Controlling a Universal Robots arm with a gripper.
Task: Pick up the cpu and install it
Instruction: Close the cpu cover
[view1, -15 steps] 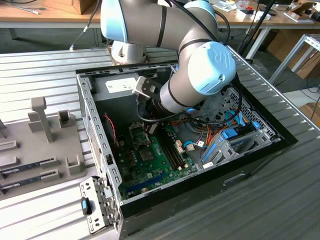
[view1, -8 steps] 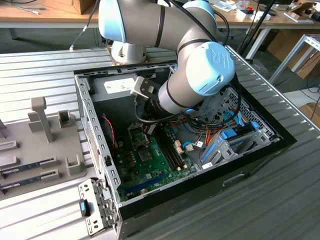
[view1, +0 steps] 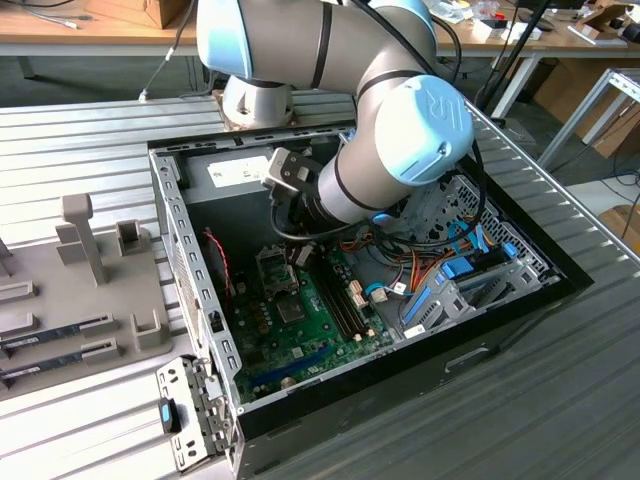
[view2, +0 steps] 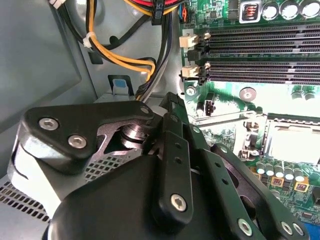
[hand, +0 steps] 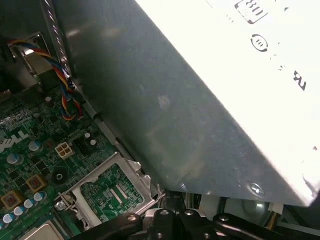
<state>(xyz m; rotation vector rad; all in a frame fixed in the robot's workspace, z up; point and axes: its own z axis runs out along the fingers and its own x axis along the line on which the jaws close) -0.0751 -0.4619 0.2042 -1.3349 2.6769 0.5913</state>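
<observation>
My gripper (view1: 298, 243) reaches down inside the open computer case (view1: 175, 250), just above the green motherboard (view1: 300, 320) and close to the cpu socket (view1: 272, 265). Its black linkages (view2: 175, 165) show in both wrist views, with the fingertips in frame. The socket (view2: 295, 142) holds a pale grey square surface, and I cannot tell whether that is the cpu. The socket's metal load plate (hand: 107, 192) stands swung open beside it. Nothing is between the fingers.
The grey power-supply box (hand: 200, 100) stands right beside the gripper. Memory slots (view2: 265, 50) run next to the socket, and cable bundles (view2: 120, 55) hang close by. A drive cage (view1: 480, 270) fills the case's right end. A grey tray (view1: 80, 290) holds memory sticks (view1: 60, 335).
</observation>
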